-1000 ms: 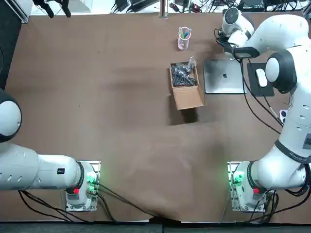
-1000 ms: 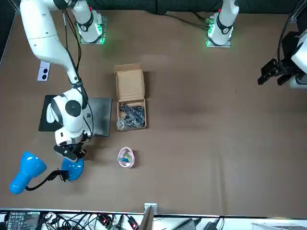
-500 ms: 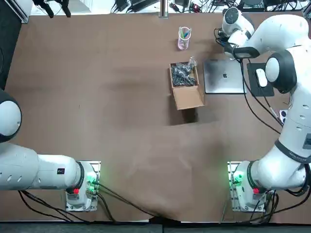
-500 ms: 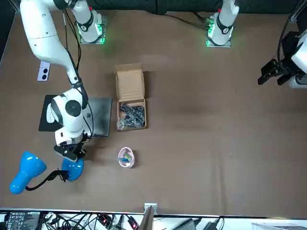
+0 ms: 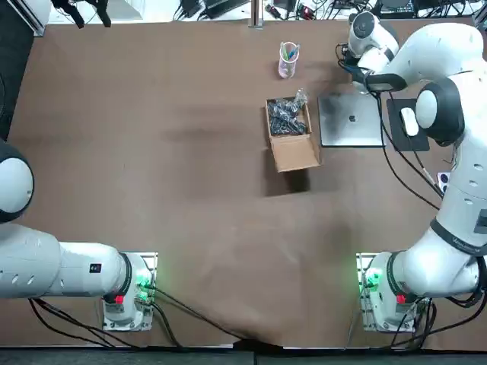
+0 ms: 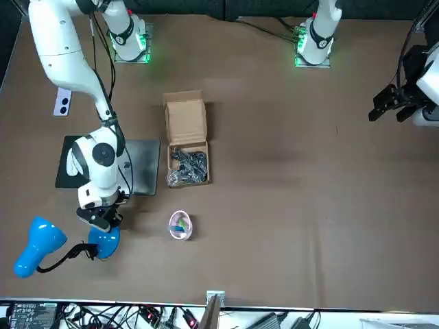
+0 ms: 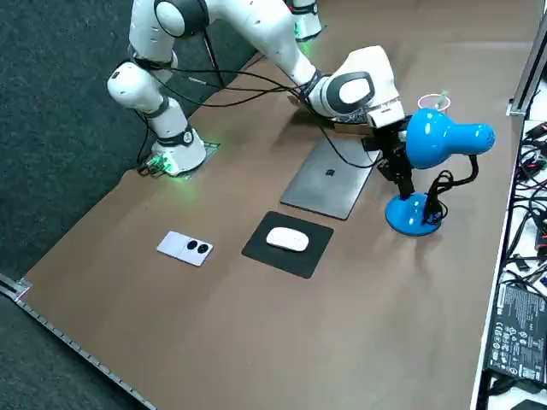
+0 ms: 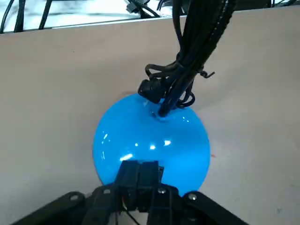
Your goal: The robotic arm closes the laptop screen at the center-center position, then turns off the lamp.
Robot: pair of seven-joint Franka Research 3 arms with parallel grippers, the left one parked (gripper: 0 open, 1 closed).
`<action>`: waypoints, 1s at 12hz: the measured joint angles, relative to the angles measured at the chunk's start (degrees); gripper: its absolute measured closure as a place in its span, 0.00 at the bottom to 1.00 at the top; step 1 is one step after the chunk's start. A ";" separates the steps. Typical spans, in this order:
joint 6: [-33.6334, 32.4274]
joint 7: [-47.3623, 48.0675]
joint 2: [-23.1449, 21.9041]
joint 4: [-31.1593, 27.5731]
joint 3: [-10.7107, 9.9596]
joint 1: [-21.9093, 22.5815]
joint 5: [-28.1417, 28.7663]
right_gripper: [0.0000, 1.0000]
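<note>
Squarely over lamp base hangs right tool, fingers together (head points right).

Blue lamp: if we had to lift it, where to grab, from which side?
Probably the black neck just above the blue base, approached from the laptop side, since the head hangs off the other way. The domed base looks too wide and smooth to pinch. The right pincer, shut, is right over that base.
</note>
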 joint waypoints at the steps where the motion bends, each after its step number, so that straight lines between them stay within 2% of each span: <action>1: 0.10 0.00 0.00 0.00 -0.05 0.00 0.00 0.98; 12: 1.44 0.00 0.10 0.00 -0.56 0.00 -0.11 0.98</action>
